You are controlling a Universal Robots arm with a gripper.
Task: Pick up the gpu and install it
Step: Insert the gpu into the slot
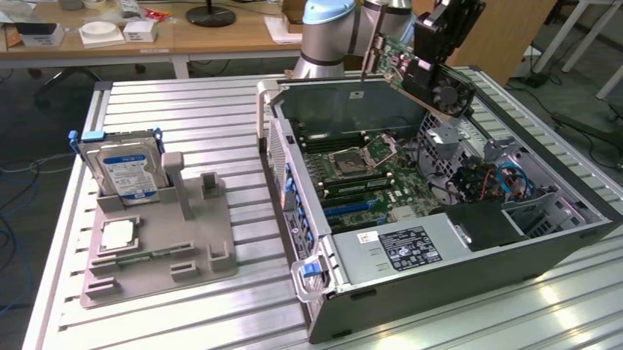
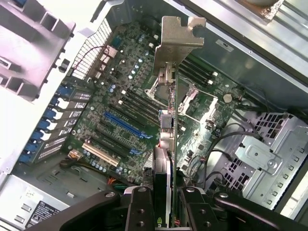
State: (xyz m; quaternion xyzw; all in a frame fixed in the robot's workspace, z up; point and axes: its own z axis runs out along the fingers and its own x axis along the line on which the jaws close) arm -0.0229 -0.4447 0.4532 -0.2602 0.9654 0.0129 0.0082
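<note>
Motherboard (image 1: 370, 171) beneath: gpu (image 1: 424, 75) (tilted) in tool (image 2: 164, 204)

The bench (image 1: 195, 109) is ribbed bare metal, silvery with a dull sheen. The computer case (image 1: 467, 284) on it is matt grey sheet metal. Inside it, the motherboard (image 2: 96, 130) is green board with shiny solder points and blue and black plastic slots. The gpu (image 2: 179, 36) has a bright, smooth metal bracket, a green board face and a black plastic fan. The hand (image 2: 163, 211) is matt black. Near the bench's edge on the exterior view's left, the holder (image 1: 160, 248) is matt grey plastic and the hard drive (image 1: 122, 171) is silvery metal with a glossy label.
</note>
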